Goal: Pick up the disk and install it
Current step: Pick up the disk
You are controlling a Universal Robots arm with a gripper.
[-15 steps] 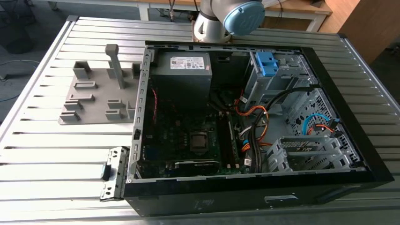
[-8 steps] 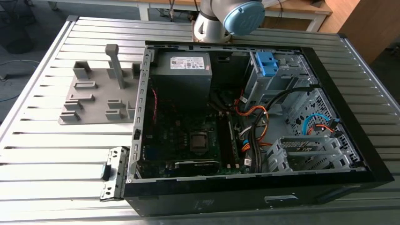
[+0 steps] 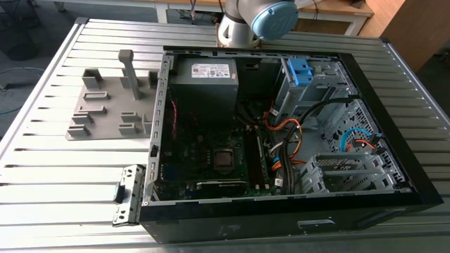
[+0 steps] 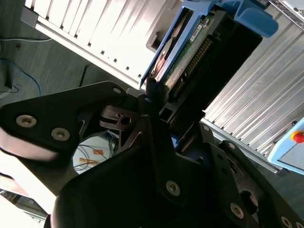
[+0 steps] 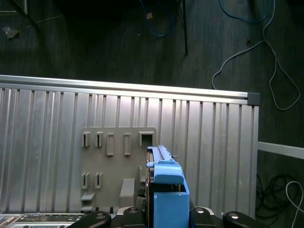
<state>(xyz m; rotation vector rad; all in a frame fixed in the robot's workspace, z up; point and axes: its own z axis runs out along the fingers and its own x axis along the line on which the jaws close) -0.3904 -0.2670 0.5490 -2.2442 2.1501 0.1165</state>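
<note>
Second wrist view shows your claw point(image 4: 164, 102) closed on the disk point(image 4: 223, 47), held aloft over the table point(image 4: 266, 90). Judge it stiff, dense, shock-sensitive: grip the blue frame point(image 4: 247, 19), never the connector pins point(image 4: 200, 53). Exterior view: case point(image 3: 246, 221) at three o'clock of the rack point(image 3: 105, 113).

Robot arm point(image 3: 235, 29) at twelve o'clock in the exterior view: silver-grey and rounded, with a round pale-blue cap point(image 3: 274, 20) at its three o'clock. In the second wrist view, the gripper point(image 4: 167, 114) is matte black angular plates point(image 4: 71, 109) studded with silver screws point(image 4: 172, 188).
</note>
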